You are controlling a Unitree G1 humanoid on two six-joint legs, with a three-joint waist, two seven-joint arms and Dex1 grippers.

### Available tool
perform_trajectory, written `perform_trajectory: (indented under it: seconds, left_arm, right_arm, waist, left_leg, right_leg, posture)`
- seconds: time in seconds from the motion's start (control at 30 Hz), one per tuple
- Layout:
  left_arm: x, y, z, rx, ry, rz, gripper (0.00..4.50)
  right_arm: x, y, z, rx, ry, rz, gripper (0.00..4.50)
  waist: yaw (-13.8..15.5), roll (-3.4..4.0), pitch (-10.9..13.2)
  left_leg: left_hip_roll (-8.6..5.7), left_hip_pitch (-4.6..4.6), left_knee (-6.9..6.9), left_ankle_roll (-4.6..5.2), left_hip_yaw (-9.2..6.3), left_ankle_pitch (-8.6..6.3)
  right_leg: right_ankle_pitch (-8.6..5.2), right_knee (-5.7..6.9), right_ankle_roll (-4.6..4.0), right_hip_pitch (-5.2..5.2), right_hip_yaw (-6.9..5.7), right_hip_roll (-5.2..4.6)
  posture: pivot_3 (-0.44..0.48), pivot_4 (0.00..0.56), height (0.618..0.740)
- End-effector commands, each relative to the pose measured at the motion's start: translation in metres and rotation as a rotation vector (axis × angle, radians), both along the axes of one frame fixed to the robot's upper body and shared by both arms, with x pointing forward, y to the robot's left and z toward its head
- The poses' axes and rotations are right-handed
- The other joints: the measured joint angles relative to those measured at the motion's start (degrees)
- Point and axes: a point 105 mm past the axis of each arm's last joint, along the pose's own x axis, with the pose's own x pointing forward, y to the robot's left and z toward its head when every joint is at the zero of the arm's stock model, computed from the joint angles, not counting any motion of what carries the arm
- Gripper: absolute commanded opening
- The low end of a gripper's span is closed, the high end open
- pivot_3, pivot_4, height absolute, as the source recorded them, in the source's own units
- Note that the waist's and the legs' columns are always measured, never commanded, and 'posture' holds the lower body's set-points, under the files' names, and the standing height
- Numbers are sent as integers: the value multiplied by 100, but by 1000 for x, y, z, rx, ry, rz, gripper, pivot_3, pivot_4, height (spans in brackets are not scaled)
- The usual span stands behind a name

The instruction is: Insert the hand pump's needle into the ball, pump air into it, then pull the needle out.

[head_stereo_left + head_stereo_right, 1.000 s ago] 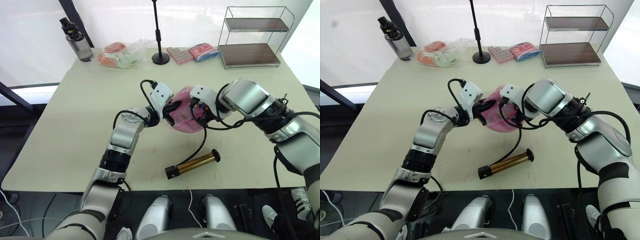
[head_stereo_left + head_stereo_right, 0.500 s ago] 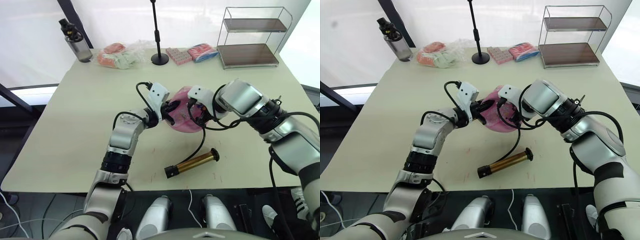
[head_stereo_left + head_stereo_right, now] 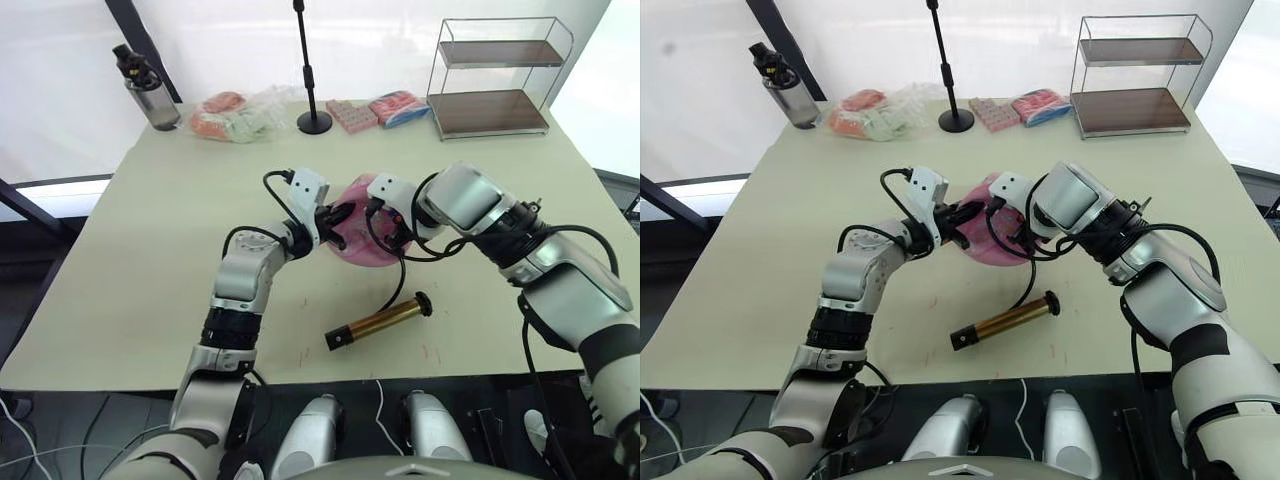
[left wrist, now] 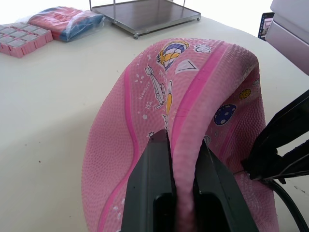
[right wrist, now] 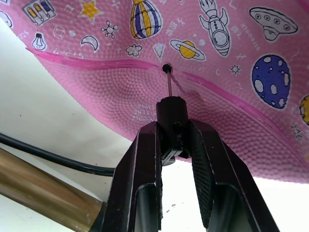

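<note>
The pink ball (image 3: pixel 360 238), limp and folded, is held up above mid-table between my two grippers. My left gripper (image 4: pixel 181 140) is shut on a raised fold of it, seen from the head at the ball's left side (image 3: pixel 333 222). My right gripper (image 5: pixel 175 133) is shut on the needle's black fitting (image 5: pixel 171 113). The thin needle (image 5: pixel 169 83) points at the ball, its tip at the small black valve hole (image 5: pixel 166 67). The gold hand pump (image 3: pixel 380 320) lies on the table nearer the front edge. Its black hose (image 3: pixel 400 285) curves up to my right gripper (image 3: pixel 385 213).
Along the table's far edge stand a dark bottle (image 3: pixel 142 78), a black stand with a round base (image 3: pixel 313 122) and a wire two-shelf rack (image 3: pixel 495 78). Bagged items (image 3: pixel 235 108) and small packets (image 3: pixel 378 108) lie between them.
The camera view has shifted a little. Both grippers keep their holds, left on the ball's fold and right on the needle fitting, with no clear movement of their own.
</note>
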Motion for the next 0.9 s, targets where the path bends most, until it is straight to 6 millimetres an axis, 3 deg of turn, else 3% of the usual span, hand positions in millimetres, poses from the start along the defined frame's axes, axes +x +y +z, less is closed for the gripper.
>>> perform_trajectory:
  seconds: [0.03, 0.9]
  left_arm:
    - [-10, -16, -19, -17, 83, -59, 85]
    - [-14, -20, -32, -18, 135, -66, 85]
  right_arm:
    - [1, 14, -1, 25, -10, 29, 308]
    - [6, 40, -10, 15, -15, 67, 308]
  waist:
    - [-33, 1, -10]
    - [-70, 8, -70]
  left_leg:
    - [0, 2, 0, 0, 0, 0]
    - [5, 67, -40, 22, 17, -14]
  right_leg:
    - [0, 0, 0, 1, 0, 0]
    - [0, -4, -2, 33, 24, 7]
  posture:
    - [0, 150, 740]
    - [0, 150, 740]
